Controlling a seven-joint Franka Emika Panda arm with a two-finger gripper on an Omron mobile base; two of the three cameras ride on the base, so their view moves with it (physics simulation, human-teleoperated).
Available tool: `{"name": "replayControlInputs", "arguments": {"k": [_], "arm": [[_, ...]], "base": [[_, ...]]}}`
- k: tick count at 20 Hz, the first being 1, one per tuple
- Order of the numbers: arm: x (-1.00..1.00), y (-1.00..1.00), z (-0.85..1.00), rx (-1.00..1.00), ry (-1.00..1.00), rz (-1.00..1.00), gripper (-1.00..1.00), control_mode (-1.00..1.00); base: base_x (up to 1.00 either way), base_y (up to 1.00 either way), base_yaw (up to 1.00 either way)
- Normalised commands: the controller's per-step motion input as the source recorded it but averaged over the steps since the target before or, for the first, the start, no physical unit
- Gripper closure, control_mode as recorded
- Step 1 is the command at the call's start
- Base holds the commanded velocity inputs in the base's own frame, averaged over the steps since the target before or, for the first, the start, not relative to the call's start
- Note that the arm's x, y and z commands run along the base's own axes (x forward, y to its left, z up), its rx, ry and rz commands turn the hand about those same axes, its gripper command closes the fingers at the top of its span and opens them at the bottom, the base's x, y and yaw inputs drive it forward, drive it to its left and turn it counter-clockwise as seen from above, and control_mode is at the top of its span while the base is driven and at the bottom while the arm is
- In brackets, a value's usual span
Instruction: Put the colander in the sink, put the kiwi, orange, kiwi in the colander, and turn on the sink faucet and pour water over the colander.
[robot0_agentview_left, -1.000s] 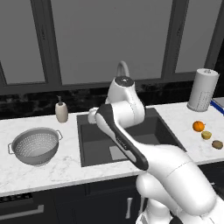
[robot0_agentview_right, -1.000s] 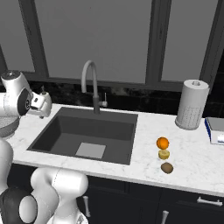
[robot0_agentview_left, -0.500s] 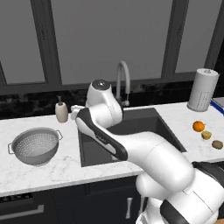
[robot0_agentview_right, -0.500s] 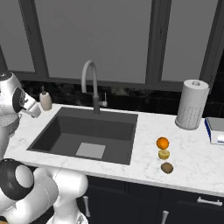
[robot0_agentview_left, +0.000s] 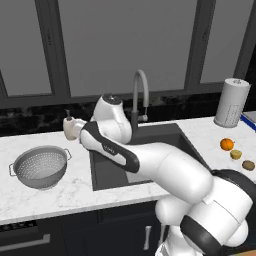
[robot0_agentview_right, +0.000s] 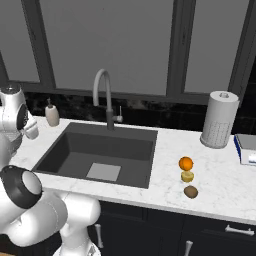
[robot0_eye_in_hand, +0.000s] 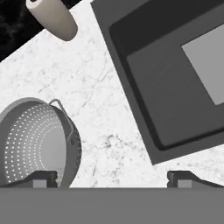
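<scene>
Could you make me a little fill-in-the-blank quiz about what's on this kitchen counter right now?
1. The colander stands on the counter, not yet in the ____.
2. The orange lies nearest the ____ of the three fruits.
3. The gripper has its jaws ____.
4. The soap bottle stands on the same side of the sink as the ____.

Missing words: sink; paper towel roll; open; colander
</scene>
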Motion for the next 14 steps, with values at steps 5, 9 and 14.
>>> {"name": "replayControlInputs", "arguments": {"k": [5,9,14], "arm": [[0.02,0.49,-0.11,0.00,0.09,0.00,-1.00,-1.00],[0.01,0.44,-0.13,-0.04,0.16,0.00,-1.00,-1.00],[0.03,0.28,-0.23,-0.02,0.20,0.00,-1.00,-1.00]], "base": [[0.00,0.00,0.00],[0.00,0.00,0.00],[0.00,0.00,0.00]]}}
